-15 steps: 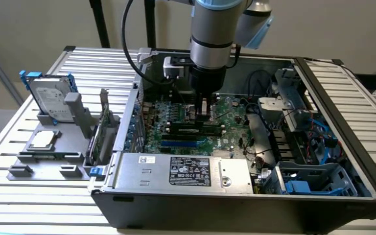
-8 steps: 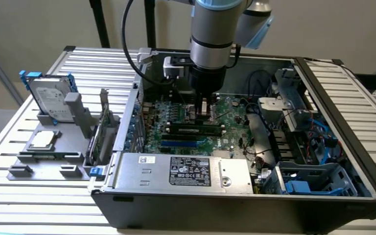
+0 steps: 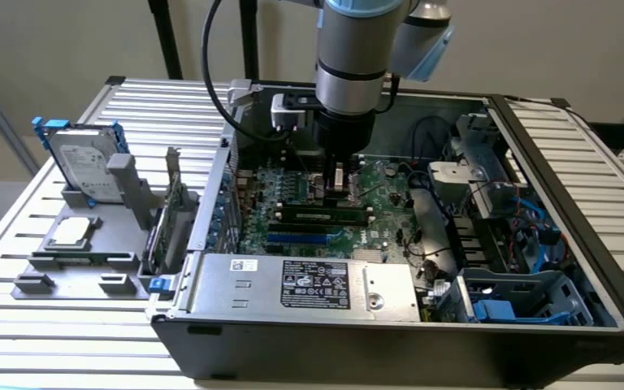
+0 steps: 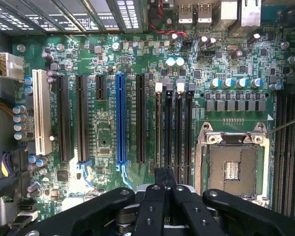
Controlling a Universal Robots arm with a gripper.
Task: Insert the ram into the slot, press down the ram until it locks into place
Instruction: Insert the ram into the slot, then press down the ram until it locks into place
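My gripper (image 4: 164,192) is shut on nothing. It hangs above the motherboard, over the near ends of a row of several parallel black memory slots (image 4: 174,128). White clips mark the far ends of two slots. The ram is already in one of the slots. In the exterior view the gripper (image 3: 340,177) reaches down into the open computer case, just above the slots (image 3: 323,216).
Beside the slots are the square silver CPU socket (image 4: 231,167), a blue slot (image 4: 120,118) and a white slot (image 4: 41,110). The power supply (image 3: 301,284) lies at the case front and cables (image 3: 507,215) on the exterior view's right. A hard drive (image 3: 84,166) stands on a grey fixture outside.
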